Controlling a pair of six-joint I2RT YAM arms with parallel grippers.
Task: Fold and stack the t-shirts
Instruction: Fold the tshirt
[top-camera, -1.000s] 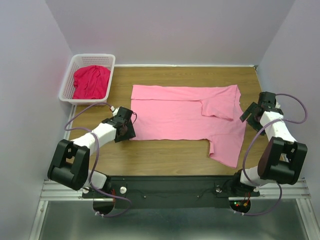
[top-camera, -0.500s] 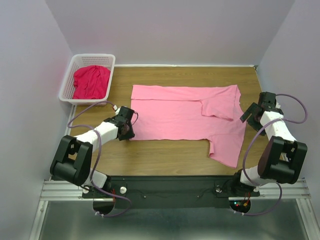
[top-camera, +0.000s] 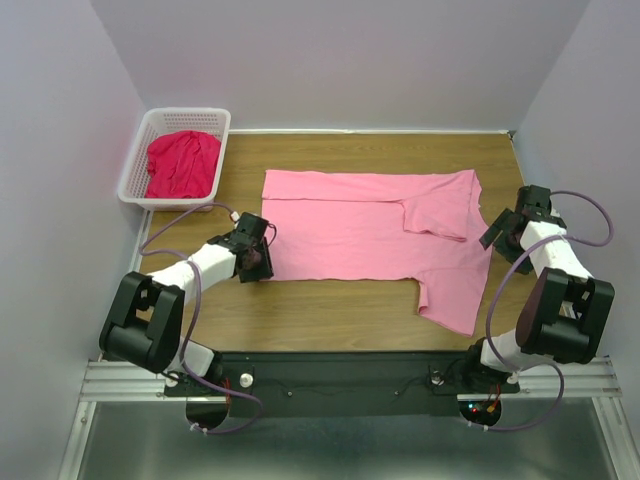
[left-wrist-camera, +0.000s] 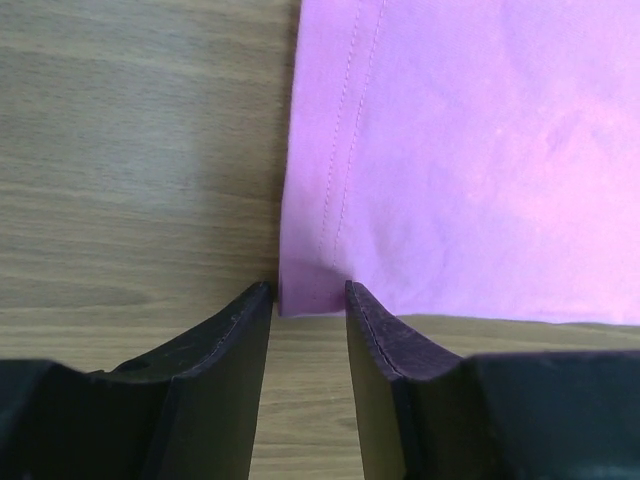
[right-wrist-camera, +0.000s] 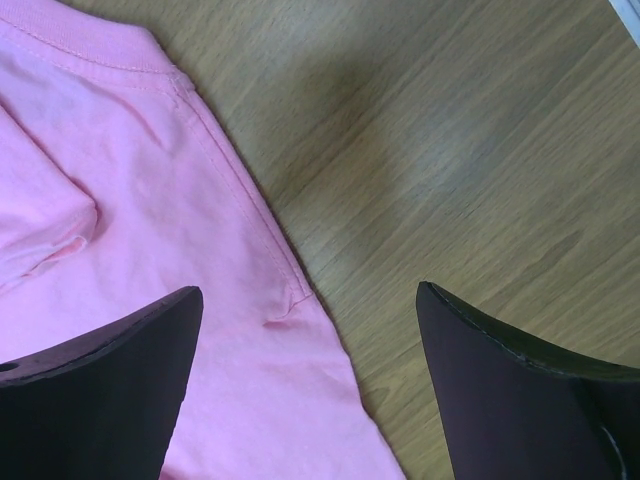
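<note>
Soft cotton pink t-shirt (top-camera: 340, 240) with a stitched hem lies flat, long axis left-right (one sleeve folded inward). The left gripper (left-wrist-camera: 308, 287) has its jaws narrowly parted, astride the hem corner; the right gripper (right-wrist-camera: 308, 288) is spread wide and empty.

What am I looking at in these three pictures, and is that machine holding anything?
You see a left arm and a right arm, robot limbs bolted at the near edge of a wooden table. The wide picture comes from a fixed camera above and behind them. The two close-ups come from a camera on each wrist, so the dark shapes are that arm's own fingers. A light pink t-shirt lies spread on the table, partly folded. A crimson t-shirt sits crumpled in a white lattice basket at the far left. The left gripper shows a narrow gap at the pink shirt's near left corner. The right gripper is wide open at its right edge. Nothing is held.
</note>
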